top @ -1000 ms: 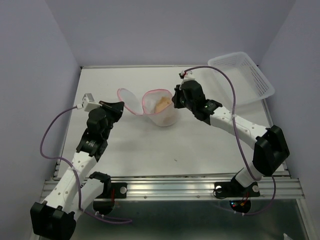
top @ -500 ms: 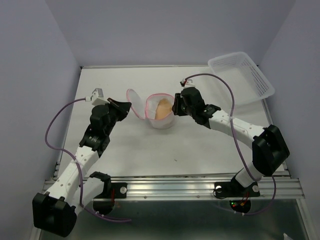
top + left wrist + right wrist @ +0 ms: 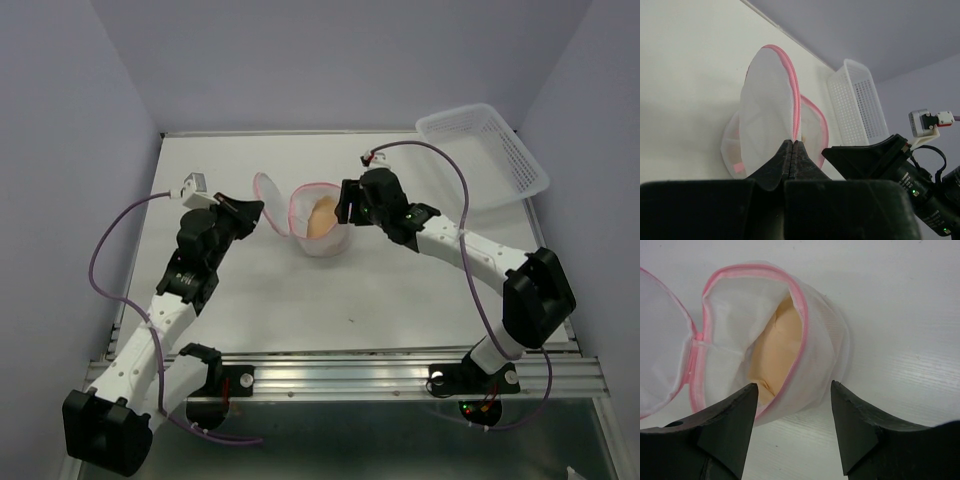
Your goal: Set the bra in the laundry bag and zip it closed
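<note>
The laundry bag [image 3: 325, 243], a white mesh pouch with a pink zipper rim, stands mid-table with its mouth open. The peach bra [image 3: 320, 215] lies inside it, and in the right wrist view the bra [image 3: 777, 345] shows through the open mouth. The round lid [image 3: 268, 200] stands up on the bag's left. My left gripper [image 3: 252, 212] is shut on the lid's pink rim [image 3: 796, 107]. My right gripper [image 3: 345, 203] is open at the bag's right side, its fingertips just short of the bag's wall [image 3: 825, 340], holding nothing.
A white slotted plastic basket [image 3: 485, 145] sits tilted at the back right corner, against the wall. The table's walls close in on the left, right and back. The right gripper's black body [image 3: 875, 157] shows close beside the lid in the left wrist view.
My right gripper has opened and let go of the bag's rim, moving down slightly. My left gripper has moved right, bringing the lid upright beside the bag. The bra has settled inside.
</note>
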